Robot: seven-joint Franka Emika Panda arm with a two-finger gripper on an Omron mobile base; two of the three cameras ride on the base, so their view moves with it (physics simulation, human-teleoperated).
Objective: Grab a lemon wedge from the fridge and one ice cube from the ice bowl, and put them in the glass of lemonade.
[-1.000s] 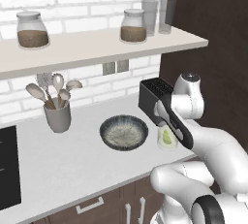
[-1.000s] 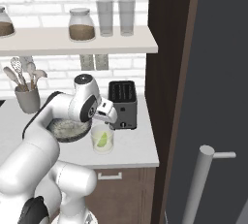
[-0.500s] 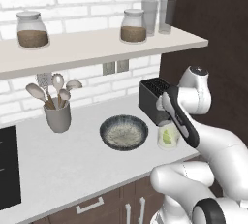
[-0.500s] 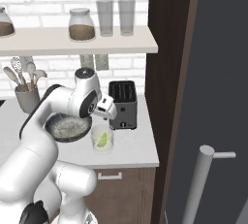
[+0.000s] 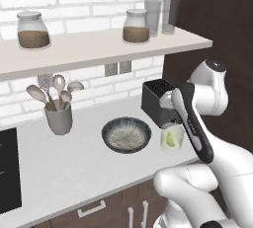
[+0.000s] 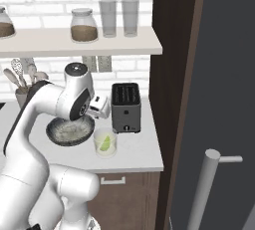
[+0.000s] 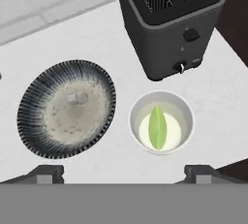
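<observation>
- The lemon wedge (image 7: 157, 127) already floats in the glass of lemonade (image 7: 161, 122), so that part looks done.
- The next job looks like the ice cube (image 7: 77, 98), a small pale lump lying a bit above the middle of the ice bowl (image 7: 34, 136) in the hand view.
- The hand (image 7: 124, 172) hangs over the table (image 7: 72, 39), above the bowl and the glass, with its two dark tips spread wide and nothing between them.
- The bowl sits just beside the glass, and the dark toaster (image 7: 169, 19) stands close behind the glass.
- To do this step well, the hand should slide over until the cube sits right between the two tips.
- Then it should go straight down, slowly, and stop just above the bottom of the bowl.
- The tips should close gently, because a small cube can slip away or pop out.
- Going up again, the hand should keep clear of the bowl's rim.
- On the way to the glass it should stay high, so it does not knock the glass or bump the toaster.
- The cube should be let go low over the drink, so it does not splash.
</observation>
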